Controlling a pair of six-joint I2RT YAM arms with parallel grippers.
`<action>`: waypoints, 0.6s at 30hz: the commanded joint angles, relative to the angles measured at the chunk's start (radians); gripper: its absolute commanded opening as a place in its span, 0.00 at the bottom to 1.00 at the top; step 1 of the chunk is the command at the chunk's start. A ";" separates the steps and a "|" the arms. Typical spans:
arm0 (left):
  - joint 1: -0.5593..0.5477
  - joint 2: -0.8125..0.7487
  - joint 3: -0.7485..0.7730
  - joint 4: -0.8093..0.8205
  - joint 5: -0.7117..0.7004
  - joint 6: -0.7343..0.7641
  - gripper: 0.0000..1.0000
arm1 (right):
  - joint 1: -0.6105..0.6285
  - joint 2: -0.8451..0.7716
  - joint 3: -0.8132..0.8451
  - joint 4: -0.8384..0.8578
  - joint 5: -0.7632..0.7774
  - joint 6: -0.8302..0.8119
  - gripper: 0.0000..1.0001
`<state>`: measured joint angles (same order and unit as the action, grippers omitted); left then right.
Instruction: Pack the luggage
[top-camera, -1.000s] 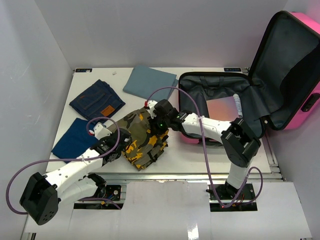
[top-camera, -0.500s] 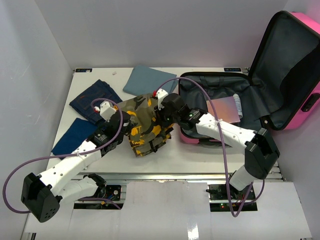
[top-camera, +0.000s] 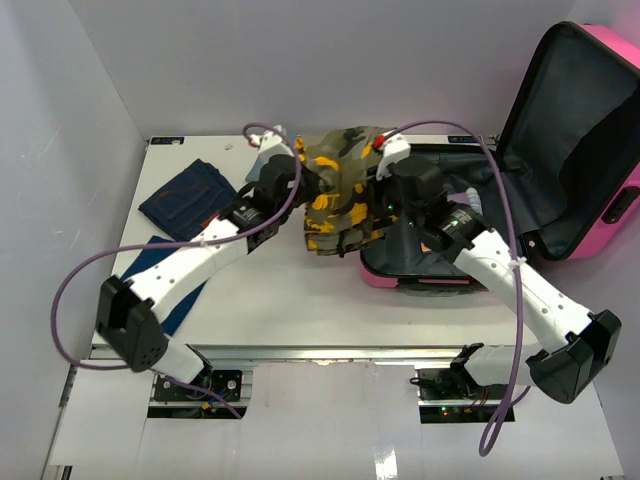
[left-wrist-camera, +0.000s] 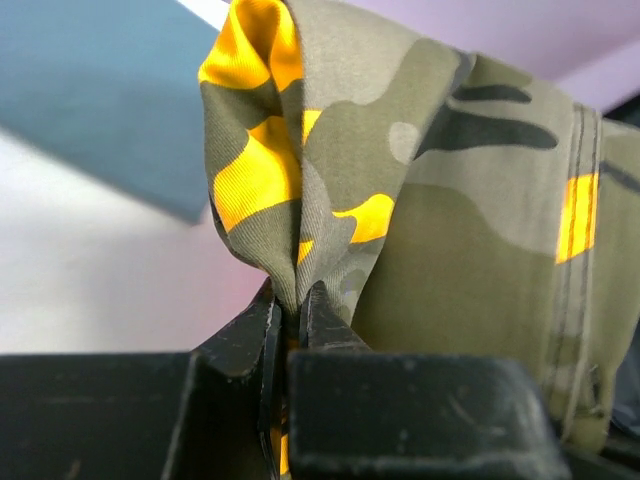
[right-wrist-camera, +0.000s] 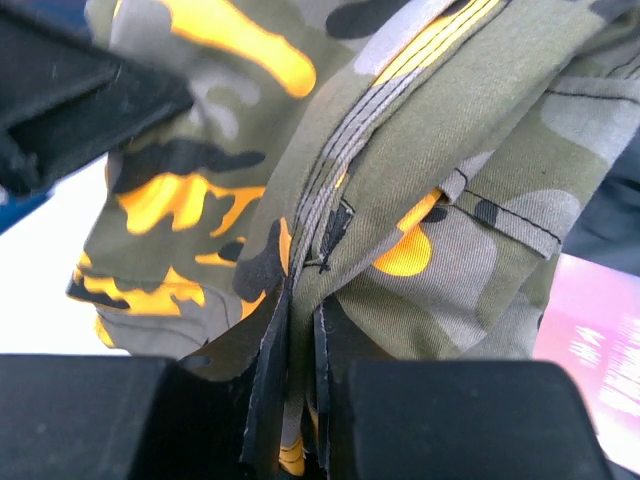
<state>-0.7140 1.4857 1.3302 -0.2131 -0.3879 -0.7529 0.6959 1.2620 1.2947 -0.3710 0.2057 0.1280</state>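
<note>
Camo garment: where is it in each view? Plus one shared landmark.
Top external: camo garment at centre back, held up between both arms, overlapping the left edge of the luggage.
Left wrist: camo garment fills centre and right, a fold pinched in the left gripper.
Right wrist: camo garment fills most of the frame, pinched in the right gripper.
Shared landmark: white table, at left in both wrist views.
</note>
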 joint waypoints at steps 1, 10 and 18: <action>-0.044 0.167 0.195 0.120 0.112 0.058 0.00 | -0.218 -0.094 -0.038 0.047 -0.070 -0.001 0.08; -0.087 0.509 0.461 0.248 0.230 0.096 0.00 | -0.539 -0.058 -0.135 0.093 -0.275 -0.030 0.08; -0.089 0.732 0.580 0.261 0.217 0.103 0.00 | -0.671 0.080 -0.228 0.203 -0.405 0.000 0.08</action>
<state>-0.8036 2.1956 1.8350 -0.0167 -0.1686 -0.6708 0.0585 1.2921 1.0979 -0.3449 -0.0893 0.1143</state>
